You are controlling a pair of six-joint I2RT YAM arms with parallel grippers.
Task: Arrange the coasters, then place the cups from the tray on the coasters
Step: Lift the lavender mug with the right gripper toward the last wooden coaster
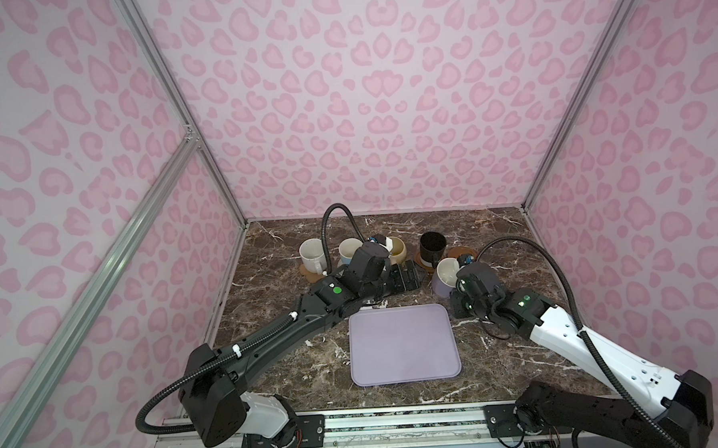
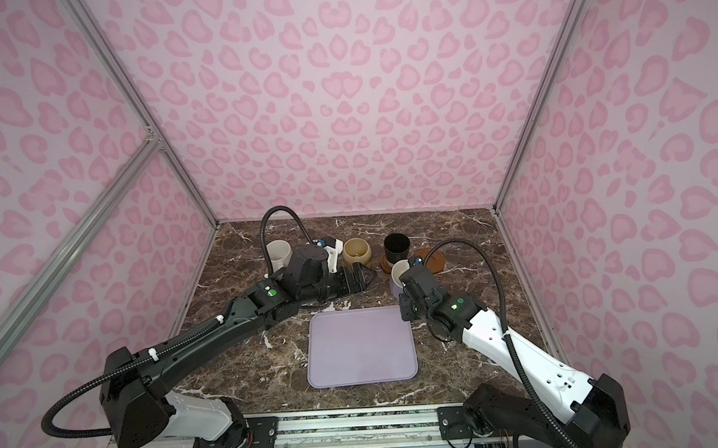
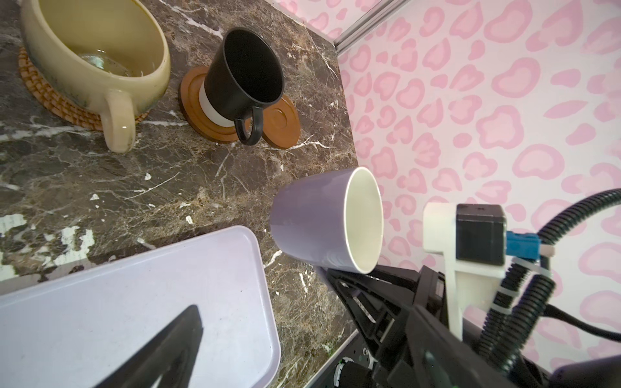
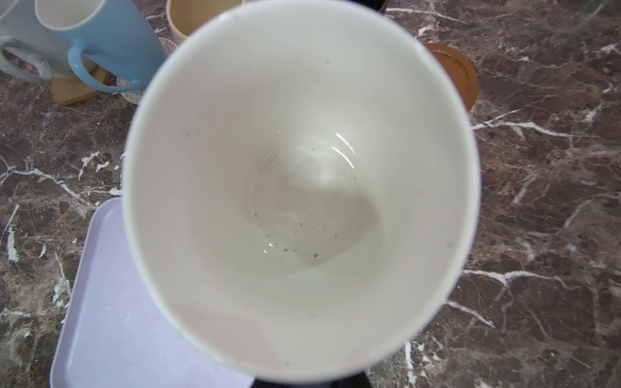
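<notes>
My left arm (image 1: 271, 345) and right arm (image 1: 604, 347) are black-and-white shells. Each carries a green dot (image 1: 336, 291) and a ribbed black cable (image 1: 175, 428). My left claw (image 1: 409, 275) is black and ridged.

Walls (image 1: 385, 107) are pale pink with darker pink leopard spots. The tabletop (image 1: 492, 352) is dark brown marble, veined white. The tray (image 1: 402, 343) is pale lavender. The lavender mug (image 3: 309, 221) is white inside, and the black mug (image 3: 245, 74) is black throughout (white band at its base). There is also a cream-yellow mug (image 3: 100, 40), a light blue mug (image 4: 111, 43), an orange-tan rattan coaster (image 3: 43, 94) and a brown wooden coaster (image 3: 201, 114).
</notes>
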